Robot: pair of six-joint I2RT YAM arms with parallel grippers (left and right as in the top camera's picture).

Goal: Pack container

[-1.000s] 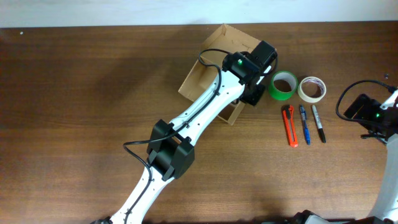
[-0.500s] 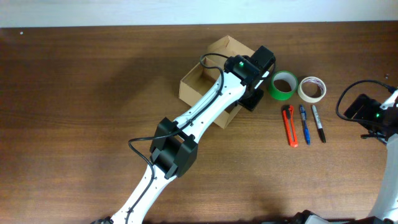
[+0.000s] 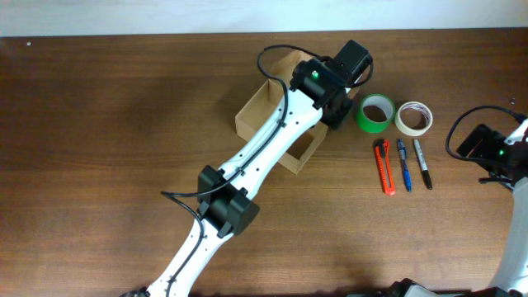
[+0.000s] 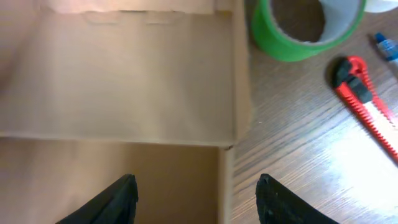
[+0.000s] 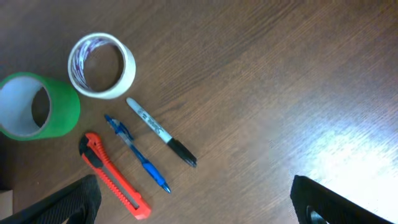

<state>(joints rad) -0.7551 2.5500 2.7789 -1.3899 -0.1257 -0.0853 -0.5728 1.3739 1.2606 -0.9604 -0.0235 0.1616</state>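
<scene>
The container point(image 3: 252, 111) is a plain tan cardboard box, open at the top, in the middle of the table. In the left wrist view its flap and inner walls point(image 4: 124, 81) fill the left side. My left gripper point(image 4: 198, 202) is open and hangs over the box's right wall, one finger over the inside and one over the table, holding nothing. From overhead the left wrist point(image 3: 330, 87) covers the box's far right corner. My right gripper point(image 5: 199, 205) is wide open and empty above bare wood, to the right of the tools.
Right of the box lie a green tape roll point(image 3: 376, 113), a whitish tape roll point(image 3: 414, 118), an orange box cutter point(image 3: 384, 167), a blue pen point(image 3: 403, 165) and a black marker point(image 3: 422, 163). The right arm point(image 3: 495, 157) stays at the table's right edge.
The left gripper has gone from shut to open and its wrist has moved toward the far side. The box has shifted a little to the left and shows more of its inside. The right arm is still.
</scene>
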